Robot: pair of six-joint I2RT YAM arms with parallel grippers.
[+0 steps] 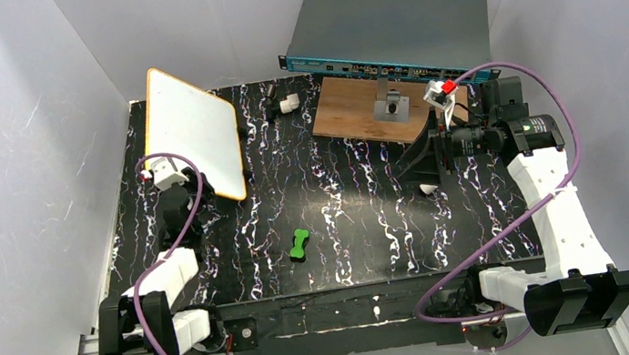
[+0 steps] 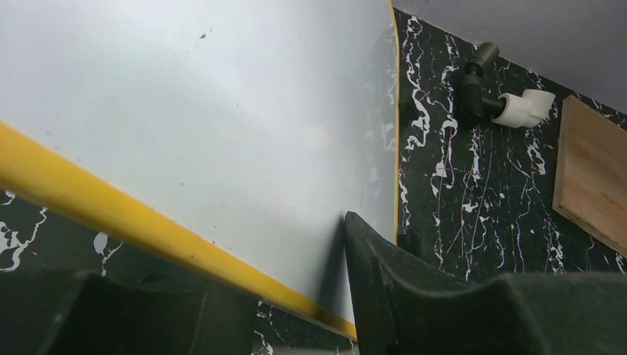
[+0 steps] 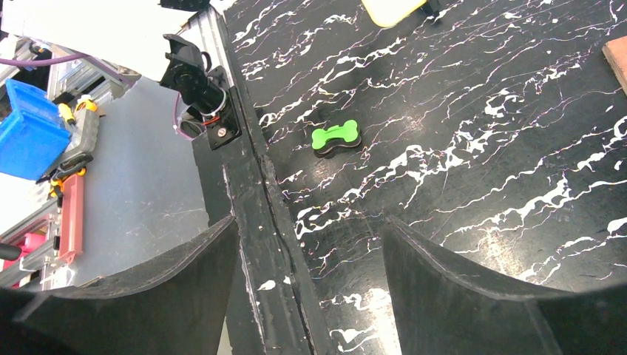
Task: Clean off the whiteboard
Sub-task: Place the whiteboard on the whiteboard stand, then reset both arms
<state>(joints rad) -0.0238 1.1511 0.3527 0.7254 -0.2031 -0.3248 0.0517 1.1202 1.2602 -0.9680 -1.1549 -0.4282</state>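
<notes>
The whiteboard (image 1: 194, 129) sits at the far left corner of the bench (image 1: 345, 228). It is tilted, with its far end raised above the bench's left edge. Its white face is bare apart from a few small dark specks, and the orange-yellow frame runs all the way round.

The left claw (image 2: 222, 251) is at the board's near left edge. Its jaws stand partly spread and straddle the yellow frame. One finger (image 2: 384, 281) lies over the white face, close to the near corner, and the other is below the frame on the underside. The gap between the two is plainly wider than the thin board. Whether the upper finger actually touches the white face cannot be told from the wrist view.

The right claw (image 3: 310, 229) is spread wide and holds nothing. In the overhead view it hangs over the right half of the bench, just in front of the wooden board (image 1: 366, 111), and is well apart from the whiteboard. Its wrist view looks across the bench to the near edge.

A green bone-shaped piece (image 1: 299, 245) lies flat near the middle of the bench, toward the near edge. It is clear of both claws.
</notes>
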